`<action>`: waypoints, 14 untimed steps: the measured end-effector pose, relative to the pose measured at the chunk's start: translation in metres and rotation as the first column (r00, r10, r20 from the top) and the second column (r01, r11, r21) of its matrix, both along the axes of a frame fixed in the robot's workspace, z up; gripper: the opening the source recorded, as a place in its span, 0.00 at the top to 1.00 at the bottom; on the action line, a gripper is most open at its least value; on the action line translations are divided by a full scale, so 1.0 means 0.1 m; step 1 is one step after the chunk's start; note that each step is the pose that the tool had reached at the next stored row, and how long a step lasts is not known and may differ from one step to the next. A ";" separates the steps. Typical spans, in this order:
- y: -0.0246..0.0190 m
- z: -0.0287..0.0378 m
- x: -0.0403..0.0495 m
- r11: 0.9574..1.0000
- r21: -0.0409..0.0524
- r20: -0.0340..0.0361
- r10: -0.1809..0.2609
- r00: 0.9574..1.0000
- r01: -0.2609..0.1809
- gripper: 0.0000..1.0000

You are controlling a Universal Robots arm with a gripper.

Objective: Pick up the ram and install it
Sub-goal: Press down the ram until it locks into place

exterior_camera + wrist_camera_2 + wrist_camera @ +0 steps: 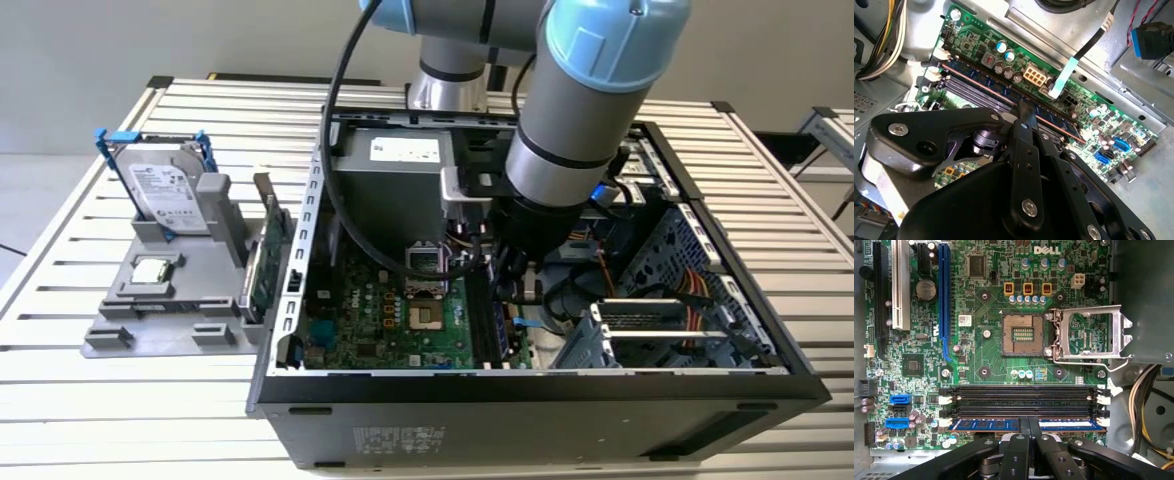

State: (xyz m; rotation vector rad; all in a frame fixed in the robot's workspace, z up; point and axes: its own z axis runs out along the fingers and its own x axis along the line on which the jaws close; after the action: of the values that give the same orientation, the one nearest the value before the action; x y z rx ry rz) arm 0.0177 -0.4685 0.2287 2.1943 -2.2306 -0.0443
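Gripper [1028, 432] fingers, pressed together atop the ram [1064, 424] in its motherboard [979, 355] slot, risk cracking it if misaligned.

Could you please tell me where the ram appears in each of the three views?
Exterior view: the ram stands on edge along the motherboard's side toward the exterior view's right, under the arm.
Second wrist view: a long strip at the gripper.
First wrist view: a blue strip in the slot nearest the gripper.
Shared landmark: the motherboard.
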 end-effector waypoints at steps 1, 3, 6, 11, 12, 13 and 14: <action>0.000 -0.003 0.000 1.000 0.000 0.000 0.000 1.000 0.000 1.00; 0.001 -0.013 0.003 1.000 -0.003 0.000 0.000 1.000 0.000 1.00; 0.000 -0.034 0.009 1.000 -0.005 0.000 0.000 1.000 0.000 1.00; -0.001 -0.054 0.014 1.000 -0.007 -0.001 0.000 1.000 0.000 1.00; -0.001 -0.055 0.015 1.000 -0.007 -0.001 0.000 1.000 0.000 1.00; 0.000 -0.056 0.015 1.000 -0.006 -0.001 0.000 1.000 0.000 1.00; 0.000 -0.057 0.015 1.000 -0.006 -0.001 0.000 1.000 0.000 1.00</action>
State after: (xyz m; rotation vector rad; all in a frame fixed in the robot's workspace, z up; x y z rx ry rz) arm 0.0192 -0.4685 0.2230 2.1907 -2.2272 -0.0378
